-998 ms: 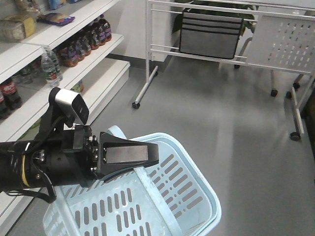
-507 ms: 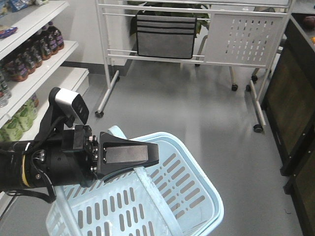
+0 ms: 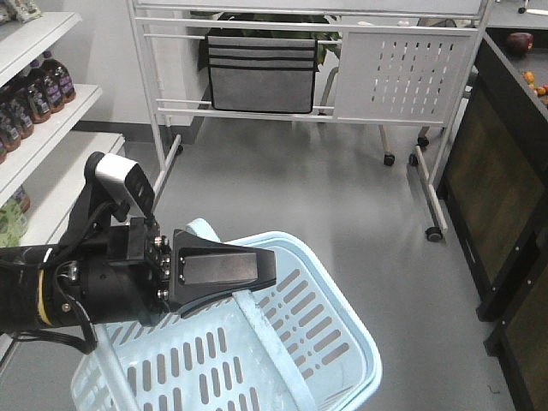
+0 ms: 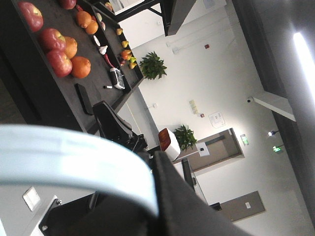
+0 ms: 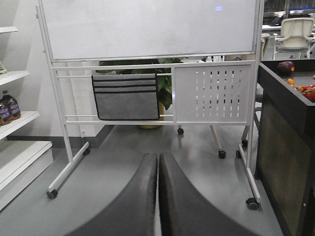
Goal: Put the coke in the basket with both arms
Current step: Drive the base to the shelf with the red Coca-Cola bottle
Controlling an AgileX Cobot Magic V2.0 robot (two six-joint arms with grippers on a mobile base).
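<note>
Basket [image 3: 308,342] sits low in my front view, light blue with slotted sides, its open top facing up over the grey floor [image 3: 325,188]. My left gripper [image 3: 257,272] reaches in from the left across the near corner of the rim. One flat swing handle [image 3: 274,351] runs out from under the black wedge. In the left wrist view the same pale blue handle [image 4: 74,157] curves straight into the black finger [image 4: 177,206], so I read the left jaws as clamped on the basket's handle. A small silver-grey box [image 3: 124,184] rides on top of that arm.

My right gripper [image 5: 158,160] shows in its own wrist view. Its two black fingers are pressed together along their length with nothing between them. It points at a wheeled whiteboard stand [image 5: 147,29] with a grey fabric pocket [image 5: 126,97] hanging from its lower rails.

Where the coke is I cannot tell from these views. White shelves [image 3: 51,137] at the left edge of the front view carry dark bottles [image 3: 43,81]. A dark counter [image 4: 44,88] with apples and oranges [image 4: 59,49] lies on the other side.
</note>
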